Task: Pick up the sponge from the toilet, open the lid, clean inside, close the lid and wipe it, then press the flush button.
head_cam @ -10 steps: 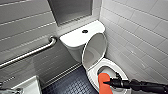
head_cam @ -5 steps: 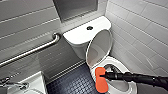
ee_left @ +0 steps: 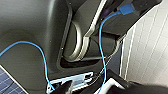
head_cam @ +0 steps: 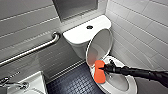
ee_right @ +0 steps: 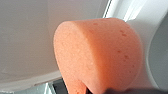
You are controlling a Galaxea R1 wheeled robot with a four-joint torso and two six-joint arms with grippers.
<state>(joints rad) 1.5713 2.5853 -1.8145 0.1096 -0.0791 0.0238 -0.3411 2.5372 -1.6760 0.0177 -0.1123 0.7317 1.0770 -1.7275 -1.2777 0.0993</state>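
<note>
Tiled walls and a dark floor frame the toilet (head_cam: 80,37), its lid (head_cam: 98,46) already up and leaning toward the tank. Over the last second the sponge (head_cam: 99,72) has crept a little toward the lid's foot, so the cleaning stroke looks to be under way. The right claw (head_cam: 104,68) is clamped on the sponge's middle from the side. The sponge hangs at the bowl's left rim, its long axis running from lid to bowl front.
</note>
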